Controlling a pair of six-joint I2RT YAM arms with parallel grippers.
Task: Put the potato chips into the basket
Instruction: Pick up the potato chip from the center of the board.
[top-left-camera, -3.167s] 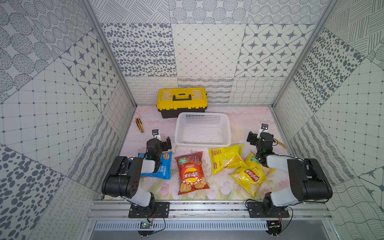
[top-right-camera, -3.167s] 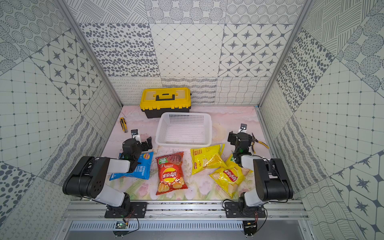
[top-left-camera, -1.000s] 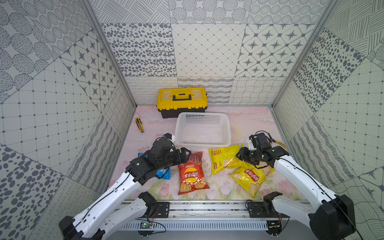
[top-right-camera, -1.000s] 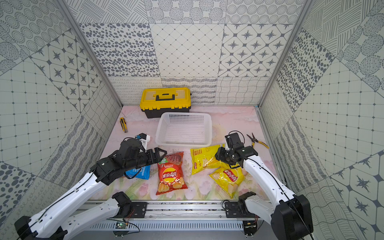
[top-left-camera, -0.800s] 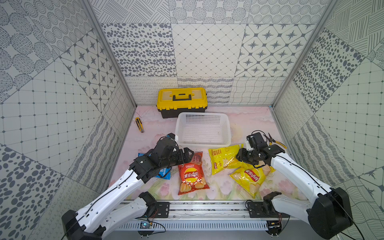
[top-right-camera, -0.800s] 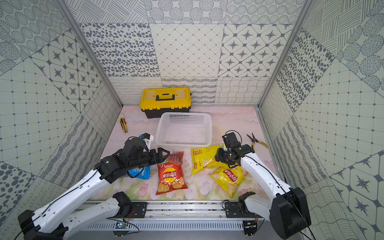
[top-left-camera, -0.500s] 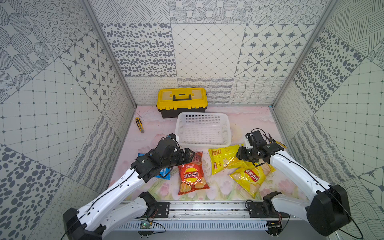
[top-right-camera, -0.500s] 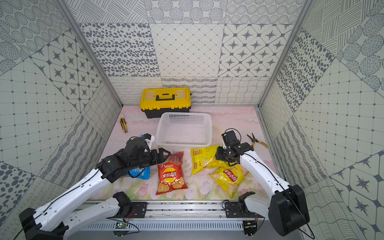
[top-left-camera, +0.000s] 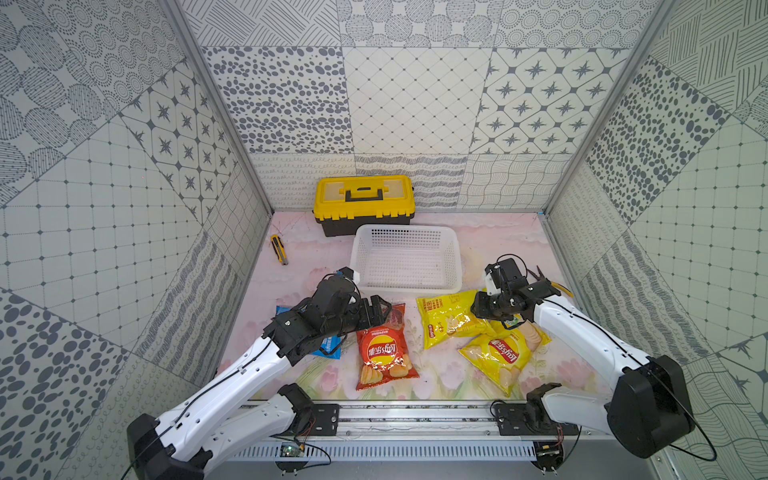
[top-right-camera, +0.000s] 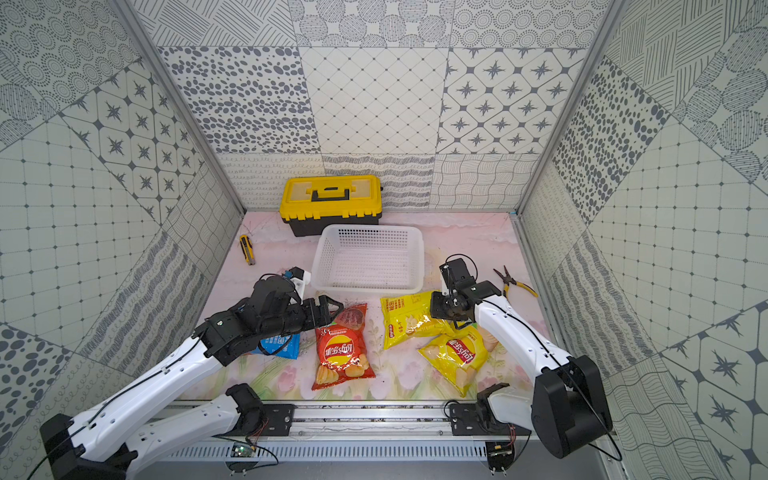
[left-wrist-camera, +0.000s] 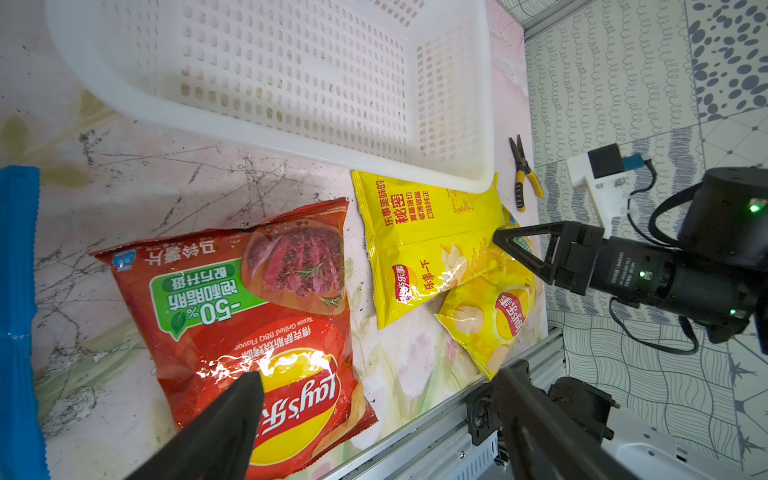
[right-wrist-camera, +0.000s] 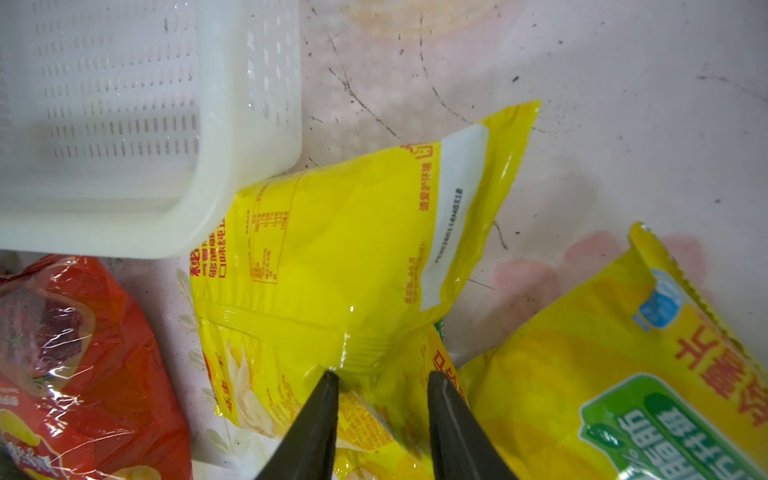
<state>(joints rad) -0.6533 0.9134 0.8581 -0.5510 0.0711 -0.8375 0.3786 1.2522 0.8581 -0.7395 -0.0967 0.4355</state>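
Observation:
The white basket (top-left-camera: 405, 287) (top-right-camera: 365, 286) stands empty behind the potato chips. My left gripper (top-left-camera: 380, 312) (left-wrist-camera: 376, 376) hangs open well above the top end of the red bag (top-left-camera: 384, 353) (left-wrist-camera: 257, 291), holding nothing. The left arm partly covers the blue bag (top-left-camera: 330, 347) (top-right-camera: 274, 345). My right gripper (top-left-camera: 478, 309) (right-wrist-camera: 382, 374) is just above the right edge of the yellow bag (top-left-camera: 449, 318) (right-wrist-camera: 332, 249) beside the basket's corner, closing but not yet gripping it. A second yellow bag (top-left-camera: 498, 353) (right-wrist-camera: 623, 374) lies partly under it.
A yellow-and-black toolbox (top-left-camera: 363, 199) sits behind the basket against the back wall. A yellow utility knife (top-left-camera: 279, 249) lies at the left wall. Yellow-handled pliers (top-right-camera: 513, 282) lie by the right wall. A metal rail (top-left-camera: 415, 409) runs along the front edge.
The left gripper has crept rightward over the red bag's top end. The right gripper has shifted slightly toward the basket and is closing just above the yellow bag's edge. The bags have not moved.

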